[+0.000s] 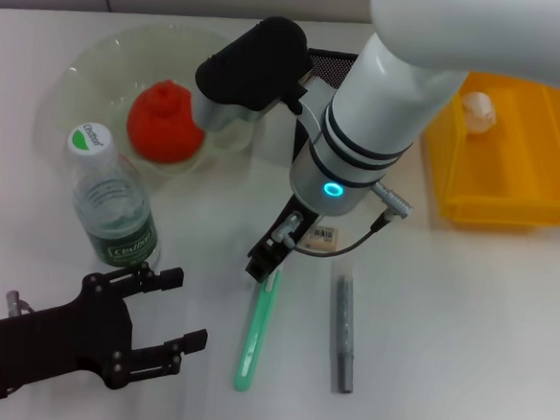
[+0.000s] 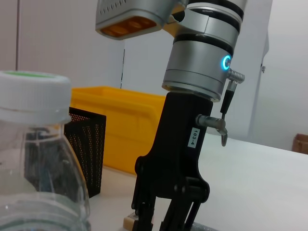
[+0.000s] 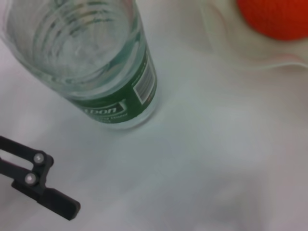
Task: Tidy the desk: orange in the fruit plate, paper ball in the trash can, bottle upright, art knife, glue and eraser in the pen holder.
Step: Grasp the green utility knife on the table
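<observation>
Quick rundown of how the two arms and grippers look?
Right arm: glossy white cylinder with black rings, a glowing cyan ring light, grey cable, black right gripper labelled "103-4". Left gripper: black linkage fingers with silver screws on a silver wrist.

A white desk [image 1: 464,329] reaches back to a pale panelled wall [image 2: 57,43]. Beyond the desk's far edge sits something brown [image 2: 301,143].

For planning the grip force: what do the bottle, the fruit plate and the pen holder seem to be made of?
The bottle: probably thin clear plastic, glossy, see-through ribbed wall. The fruit plate: translucent pale green, shiny with a wavy rim, looks like glass, possibly plastic. The pen holder: black mesh, likely metal, matte.
</observation>
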